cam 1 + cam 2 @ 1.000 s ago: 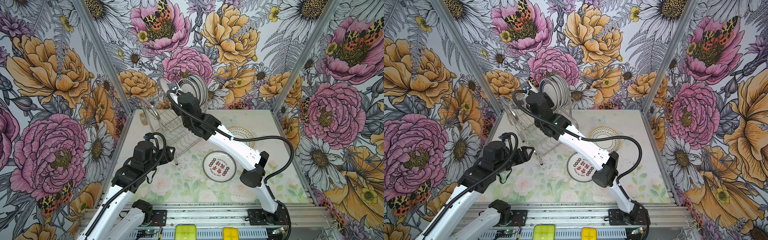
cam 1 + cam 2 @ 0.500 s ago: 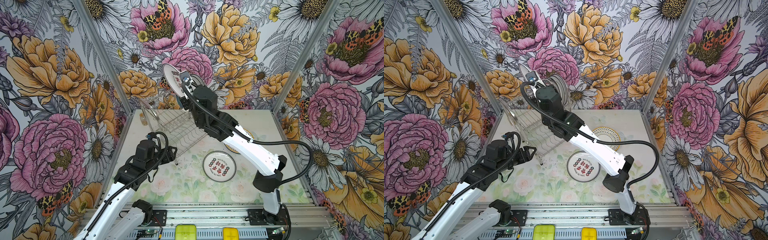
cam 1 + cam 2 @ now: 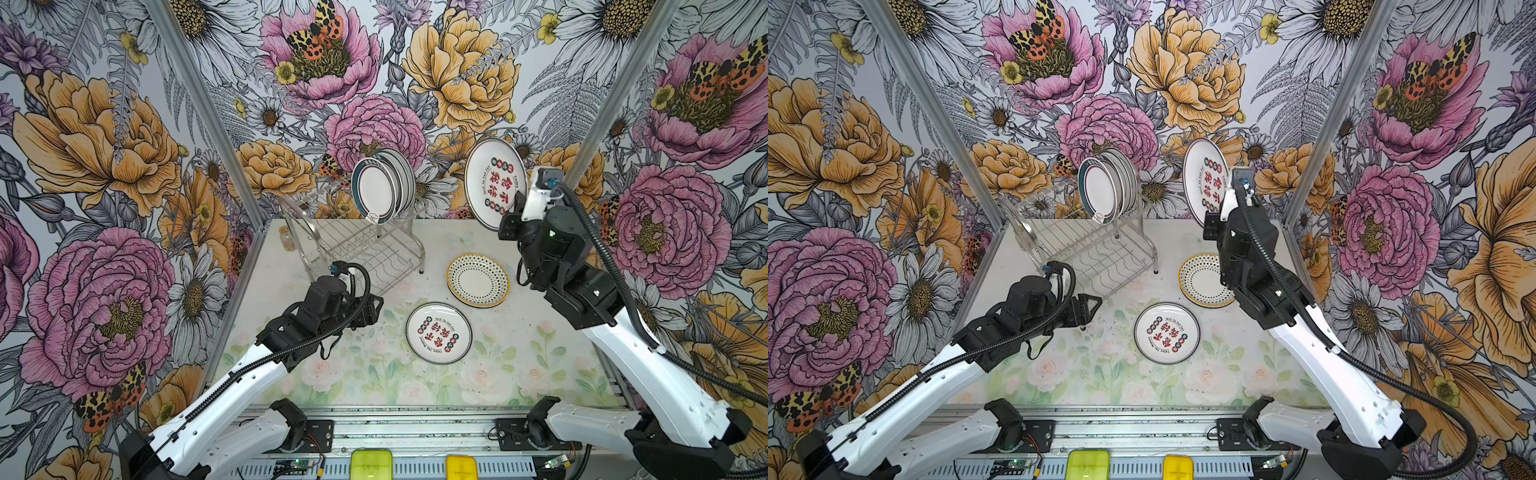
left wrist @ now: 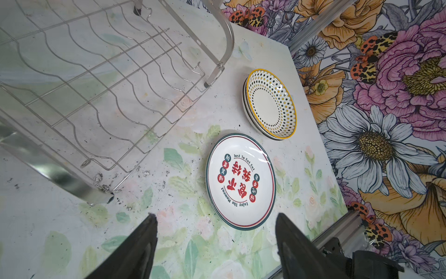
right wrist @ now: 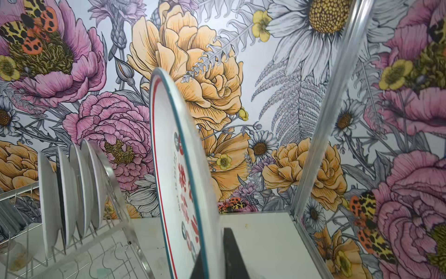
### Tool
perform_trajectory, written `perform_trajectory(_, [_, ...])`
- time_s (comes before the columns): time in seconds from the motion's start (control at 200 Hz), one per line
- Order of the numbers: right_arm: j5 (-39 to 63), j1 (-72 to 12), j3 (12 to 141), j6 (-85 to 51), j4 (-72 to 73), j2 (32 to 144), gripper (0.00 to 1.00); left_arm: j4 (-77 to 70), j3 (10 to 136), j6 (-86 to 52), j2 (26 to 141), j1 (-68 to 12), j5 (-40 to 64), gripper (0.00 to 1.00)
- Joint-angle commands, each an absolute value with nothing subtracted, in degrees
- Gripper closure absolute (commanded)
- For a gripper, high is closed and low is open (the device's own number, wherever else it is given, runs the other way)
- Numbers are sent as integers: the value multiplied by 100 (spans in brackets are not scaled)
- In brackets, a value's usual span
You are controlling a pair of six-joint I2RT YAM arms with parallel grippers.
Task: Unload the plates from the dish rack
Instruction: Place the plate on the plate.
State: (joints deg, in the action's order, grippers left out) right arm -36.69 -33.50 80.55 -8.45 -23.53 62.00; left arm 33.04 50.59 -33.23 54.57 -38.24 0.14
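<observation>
Right wrist view: the right tool (image 5: pixel 213 261) is clamped on the lower rim of the held plate (image 5: pixel 173 169), one finger on each face. I see this plate edge-on here. In a top view the same plate (image 3: pixel 494 183) is in the air beside the dish rack (image 3: pixel 361 245), apart from it and above the far side of the table (image 3: pixel 374 374).

Orientation: the held plate stands on edge, nearly upright with a slight tilt. Its lettered face is turned toward the rack side. Being round, it has no long axis; its flat plane runs close to vertical.

Handling, in my judgement: glazed ceramic, stiff, fairly heavy for a rim pinch, slippery and breakable. A grip at one rim point leaves the weight hanging off to one side, so it could pivot or slip. It must be tipped flat before it goes down.

The left tool (image 4: pixel 214 216) hangs with its fingers spread and holds nothing, well above the table close to the rack's near end.

The racked plates (image 3: pixel 382 191), a few on edge, sit in the upper tier at the end nearest the held plate. The lower tier looks bare.

A lettered plate (image 3: pixel 438 332) and a dotted plate (image 3: pixel 478 280) lie flat on the table, near each other but apart. The dotted one appears to rest on another plate.
</observation>
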Motion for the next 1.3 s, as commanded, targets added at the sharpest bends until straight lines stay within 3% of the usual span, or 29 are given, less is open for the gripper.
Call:
perform_trajectory(0.0, [-2900, -3110, 7189, -2215, -2421, 5580, 100, 2836, 5177, -3394, 5651, -3991, -220, 23])
perform_trajectory(0.235, [-2442, -2944, 5864, -3355, -2459, 4687, 100, 2459, 5212, -3344, 6221, -4169, -149, 24])
perform_trajectory(0.631, [-1132, -2838, 4540, -5376, -2427, 4377, 100, 1117, 5151, -3468, 6901, -4653, 29, 24])
perform_trajectory(1.296, [275, -2830, 3250, -6703, -806, 4391, 100, -619, 5242, -3932, 8453, -4655, 1212, 29])
